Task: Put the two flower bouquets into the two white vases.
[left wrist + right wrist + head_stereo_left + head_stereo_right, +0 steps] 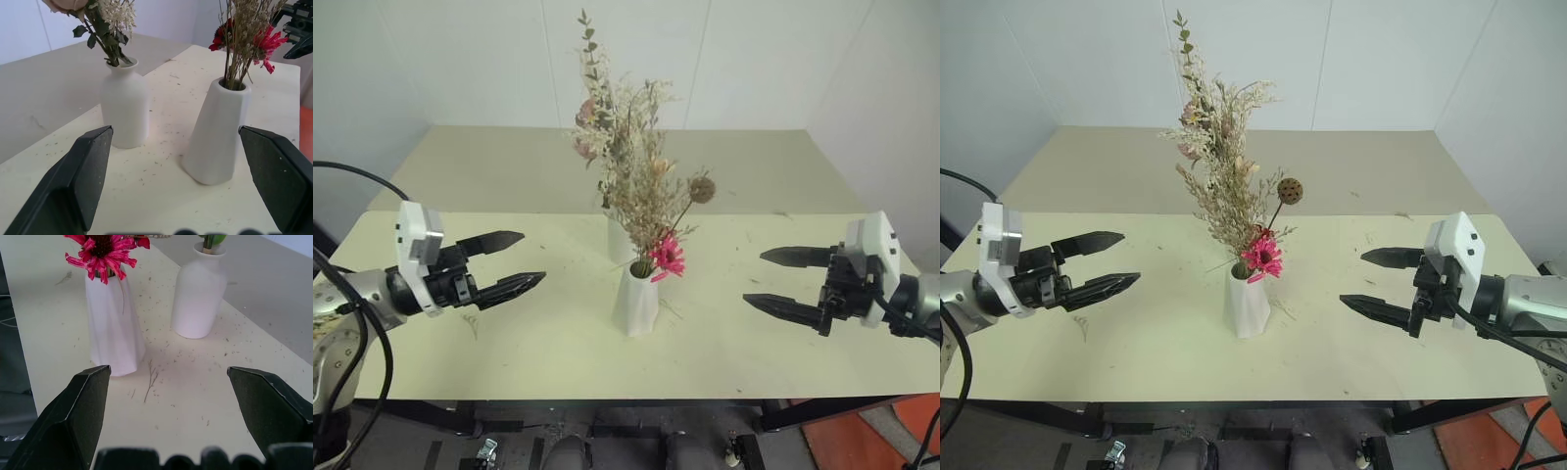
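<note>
While both vases stand mid-table, left tool and right tool hover spread, well apart.

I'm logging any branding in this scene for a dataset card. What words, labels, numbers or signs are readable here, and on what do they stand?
None: no readable text anywhere.
The cone-shaped vase and the bottle-shaped vase are plain white, unmarked.
The left gripper and right gripper, both open, bear no lettering.
The table carries only scattered plant crumbs.

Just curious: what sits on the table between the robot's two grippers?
Both white vases, each holding a bouquet: the cone-shaped vase in front, the bottle-shaped vase behind it, between the left gripper and right gripper, seen from the head views.
</note>
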